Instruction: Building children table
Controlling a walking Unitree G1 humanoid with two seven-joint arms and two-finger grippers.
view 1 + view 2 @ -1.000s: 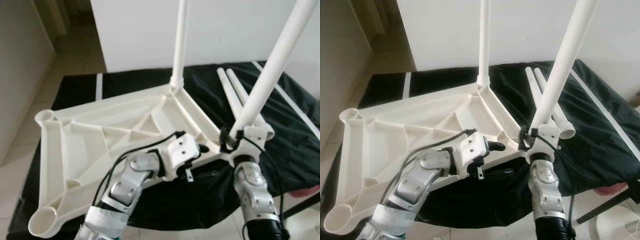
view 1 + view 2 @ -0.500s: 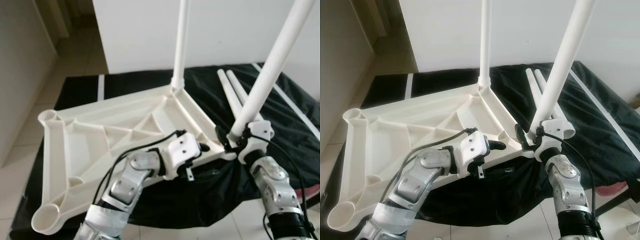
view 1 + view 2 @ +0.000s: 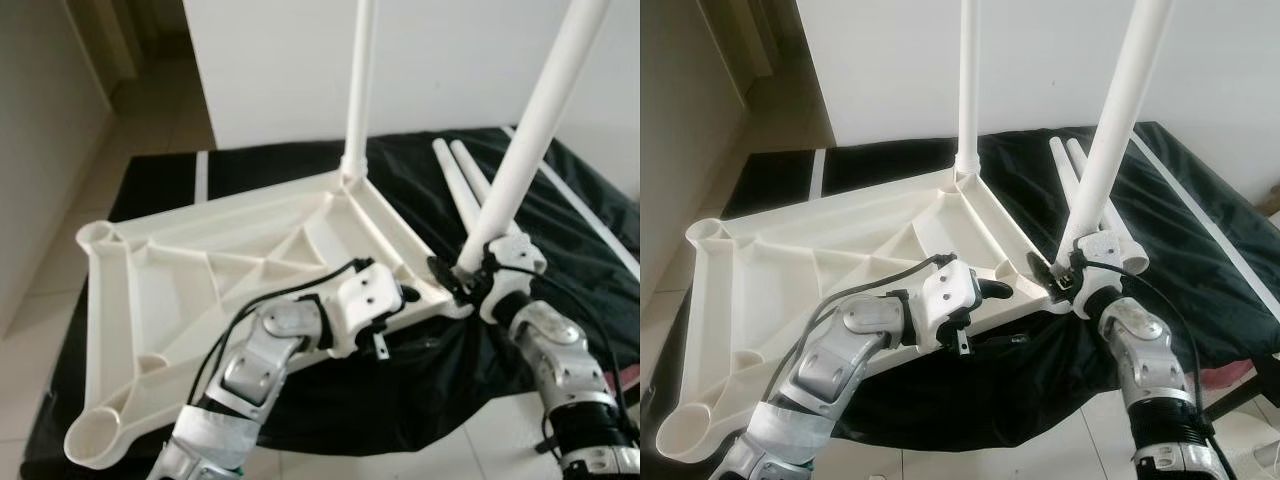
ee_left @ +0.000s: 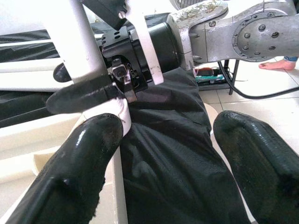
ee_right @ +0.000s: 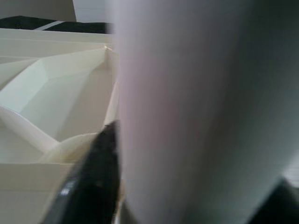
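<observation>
The white table top (image 3: 200, 270) lies upside down on a black cloth, ribs facing up. One white leg (image 3: 358, 90) stands upright in its far corner socket. My right gripper (image 3: 470, 275) is shut on the lower end of a second leg (image 3: 530, 130), which leans over the near right corner socket. The right wrist view has this leg (image 5: 196, 112) close up beside one black finger (image 5: 93, 182). My left gripper (image 3: 400, 300) is open at the table top's front rim, just left of that corner. One of its fingers (image 4: 79, 172) rests by the rim; the other hangs over the cloth.
Two loose white legs (image 3: 465, 180) lie side by side on the black cloth (image 3: 580, 250) behind the right gripper. A white wall rises at the back. Pale tiled floor runs along the left and in front.
My right forearm has swung out to the right, and the held leg now stands a little more upright over the corner socket. The left gripper has stayed put.
</observation>
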